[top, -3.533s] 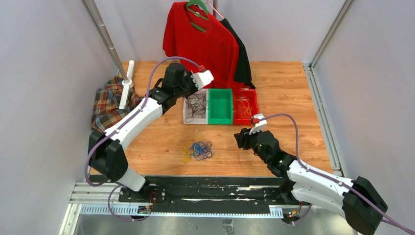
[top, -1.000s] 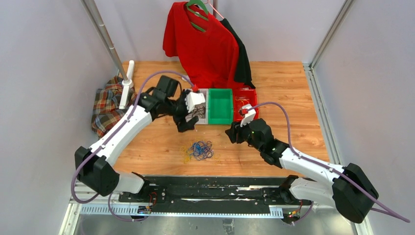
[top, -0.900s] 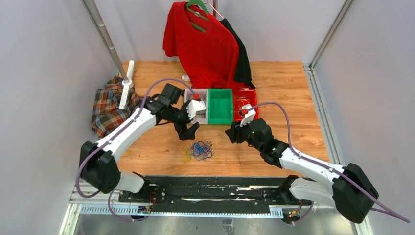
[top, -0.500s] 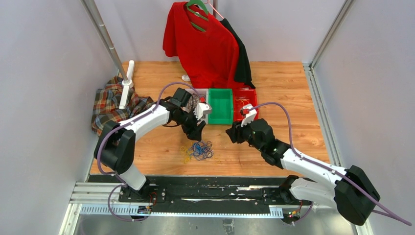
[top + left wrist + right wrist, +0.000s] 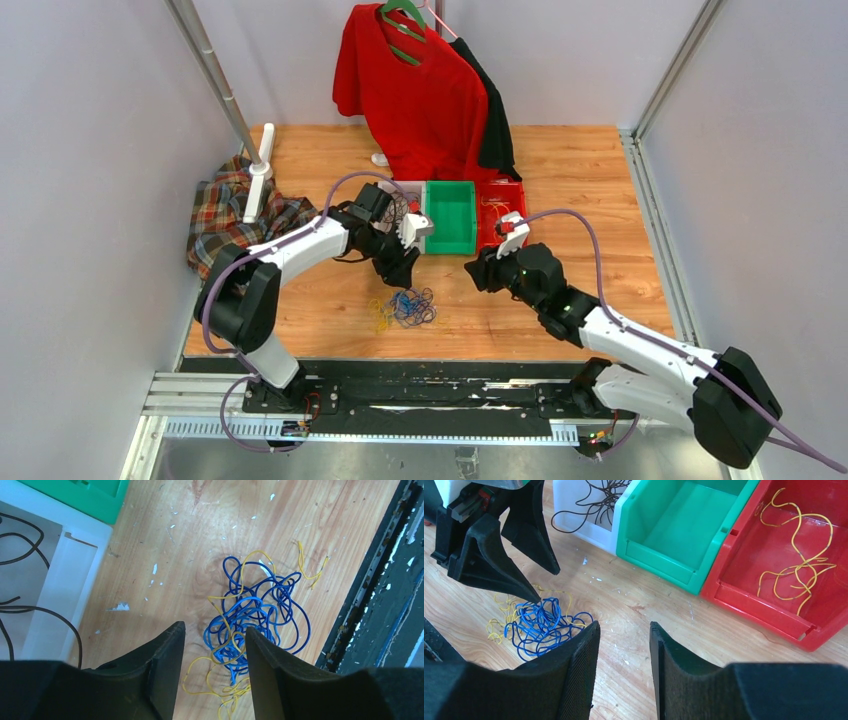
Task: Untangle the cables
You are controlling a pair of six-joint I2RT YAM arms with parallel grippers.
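A tangle of blue and yellow cables lies on the wooden table near the front edge. My left gripper hovers just above and behind it. In the left wrist view its jaws stand open, and the tangle lies on the table below and ahead of the tips, ungripped. My right gripper is to the right of the tangle, open and empty, with the tangle at its left. Black cables lie in a white bin. Yellow cables lie in a red bin.
A green bin stands between the white and red ones, with nothing in it. A red shirt hangs at the back. A plaid cloth and a white stand are at the left. A black rail runs along the front edge.
My left arm has swung from the white bin down to just above the tangle, and its jaws have opened. My right gripper has closed a little and barely moved.
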